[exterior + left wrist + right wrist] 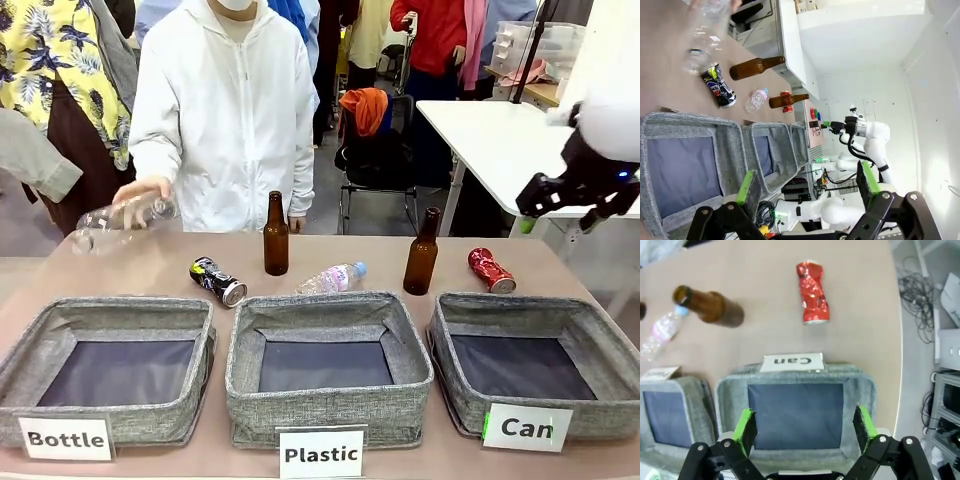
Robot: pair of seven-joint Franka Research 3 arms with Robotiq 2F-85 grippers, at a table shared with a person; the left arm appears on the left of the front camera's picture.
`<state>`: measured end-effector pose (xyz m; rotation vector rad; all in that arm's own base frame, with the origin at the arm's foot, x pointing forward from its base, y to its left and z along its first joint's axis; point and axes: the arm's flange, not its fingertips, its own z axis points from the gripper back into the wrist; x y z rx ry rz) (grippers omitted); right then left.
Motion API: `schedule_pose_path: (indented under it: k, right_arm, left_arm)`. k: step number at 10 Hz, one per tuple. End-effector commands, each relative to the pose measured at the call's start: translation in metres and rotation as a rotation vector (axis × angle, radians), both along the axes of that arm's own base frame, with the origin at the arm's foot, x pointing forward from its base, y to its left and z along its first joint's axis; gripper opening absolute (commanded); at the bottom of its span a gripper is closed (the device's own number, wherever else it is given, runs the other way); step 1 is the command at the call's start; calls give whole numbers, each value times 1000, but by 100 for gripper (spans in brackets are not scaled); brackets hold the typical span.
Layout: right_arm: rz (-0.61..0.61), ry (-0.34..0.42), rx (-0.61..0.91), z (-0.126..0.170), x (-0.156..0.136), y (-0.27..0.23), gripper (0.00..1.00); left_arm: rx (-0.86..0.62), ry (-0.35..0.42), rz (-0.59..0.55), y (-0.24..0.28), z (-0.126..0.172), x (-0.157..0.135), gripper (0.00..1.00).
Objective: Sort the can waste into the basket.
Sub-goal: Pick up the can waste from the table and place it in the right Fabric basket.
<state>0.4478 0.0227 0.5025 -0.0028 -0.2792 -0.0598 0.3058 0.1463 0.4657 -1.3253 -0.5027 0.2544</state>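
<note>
The crushed red can (491,269) lies on the table behind the grey "Can" basket (590,330), right of a brown bottle. The black printed can (218,281) lies on its side behind the gap between the "Bottle" and "Plastic" bins. My right gripper (560,200) hangs high above the table's right end, open. In the right wrist view the right gripper (805,426) is over the Can basket (860,405), with the red can (812,292) beyond it. My left gripper (807,182) is open and holds nothing, with the black can (719,86) far off.
A person in white holds a clear plastic bottle (125,218) over the table's far left. Two brown glass bottles (275,235) (421,253) stand upright, and a small plastic bottle (333,278) lies between them. The "Bottle" bin (60,330) and "Plastic" bin (330,310) sit in front.
</note>
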Motion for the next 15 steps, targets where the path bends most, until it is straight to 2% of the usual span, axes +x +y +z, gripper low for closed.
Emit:
schedule_pose_path:
  k: [1, 5, 7, 10, 12, 15]
  right_arm:
    - [-20, 41, 24, -15, 49, 6, 100]
    - [-106, 81, 61, -91, 113, -5, 100]
    - [-167, 31, 86, -127, 146, -12, 100]
    - [-209, 62, 49, -168, 172, -21, 100]
    - [-232, 55, 42, -182, 182, -19, 100]
    - [-242, 84, 15, -196, 189, -23, 100]
  left_arm:
    - [7, -18, -11, 0, 0, -2, 100]
    - [7, -18, -11, 0, 0, -2, 100]
    - [7, -18, -11, 0, 0, -2, 100]
    - [7, -18, -11, 0, 0, -2, 100]
    - [7, -18, -11, 0, 0, -2, 100]
    - [7, -18, -11, 0, 0, -2, 100]
